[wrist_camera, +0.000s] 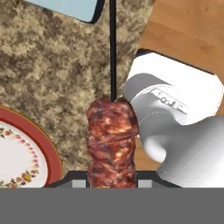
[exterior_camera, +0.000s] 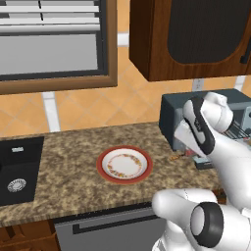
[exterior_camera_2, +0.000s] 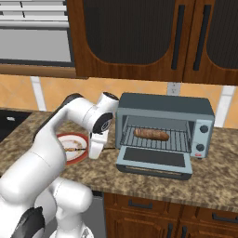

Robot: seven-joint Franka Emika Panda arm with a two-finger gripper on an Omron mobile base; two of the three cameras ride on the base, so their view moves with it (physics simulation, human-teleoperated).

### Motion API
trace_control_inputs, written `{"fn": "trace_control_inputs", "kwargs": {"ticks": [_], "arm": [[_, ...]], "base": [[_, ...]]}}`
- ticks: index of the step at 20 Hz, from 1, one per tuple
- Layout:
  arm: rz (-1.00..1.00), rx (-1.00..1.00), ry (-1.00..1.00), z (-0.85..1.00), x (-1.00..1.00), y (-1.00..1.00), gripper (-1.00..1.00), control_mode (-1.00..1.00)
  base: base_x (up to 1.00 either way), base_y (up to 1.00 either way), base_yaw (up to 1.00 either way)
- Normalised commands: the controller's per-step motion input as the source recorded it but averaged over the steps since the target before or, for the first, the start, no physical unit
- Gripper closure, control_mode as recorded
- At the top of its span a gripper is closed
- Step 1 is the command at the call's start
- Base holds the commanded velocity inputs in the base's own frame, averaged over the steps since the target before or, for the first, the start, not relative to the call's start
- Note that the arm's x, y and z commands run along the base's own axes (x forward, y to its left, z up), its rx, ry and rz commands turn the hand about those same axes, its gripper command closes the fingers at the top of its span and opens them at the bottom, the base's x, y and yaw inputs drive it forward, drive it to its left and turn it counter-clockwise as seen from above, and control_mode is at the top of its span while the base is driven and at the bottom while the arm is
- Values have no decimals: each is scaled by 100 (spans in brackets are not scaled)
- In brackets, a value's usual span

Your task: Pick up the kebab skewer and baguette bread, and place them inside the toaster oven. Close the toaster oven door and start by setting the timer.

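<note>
My gripper (wrist_camera: 109, 181) is shut on the kebab skewer (wrist_camera: 113, 140), a stick of reddish-brown meat chunks whose dark stem points toward a corner of the toaster oven door (wrist_camera: 70, 8). The hand hangs just left of the toaster oven (exterior_camera_2: 162, 104), over the counter between it and the plate (exterior_camera_2: 83, 139). The toaster oven door (exterior_camera_2: 153, 160) lies dropped open. On the wire rack inside rests the baguette bread (exterior_camera_2: 151, 135). From the left, the skewer (exterior_camera: 175, 158) shows as a small tip beside the wrist, in front of the toaster oven (exterior_camera: 169, 117).
The red-rimmed plate (exterior_camera: 100, 166) sits mid-counter with nothing on it. A dark sink (exterior_camera: 14, 171) is set into the counter at far left. Wooden cabinets (exterior_camera_2: 139, 37) hang above the oven. The speckled counter edge (exterior_camera: 98, 208) runs in front.
</note>
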Motion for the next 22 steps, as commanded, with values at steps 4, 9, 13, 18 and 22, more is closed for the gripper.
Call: {"fn": "trace_control_inputs", "kwargs": {"ticks": [4, 9, 13, 18, 22], "arm": [[-20, -10, -1, 0, 0, -46, 100, -100], [-24, -14, -1, 0, 1, -47, 100, -100], [-24, -10, -3, 0, 0, -41, 100, -100], [-22, -7, -7, 0, 2, -37, 100, -100], [-6, -2, -8, 0, 4, -49, 100, -100]], "base": [[0, 0, 0], [0, 0, 0], [0, 0, 0], [0, 0, 0], [0, 0, 0]]}}
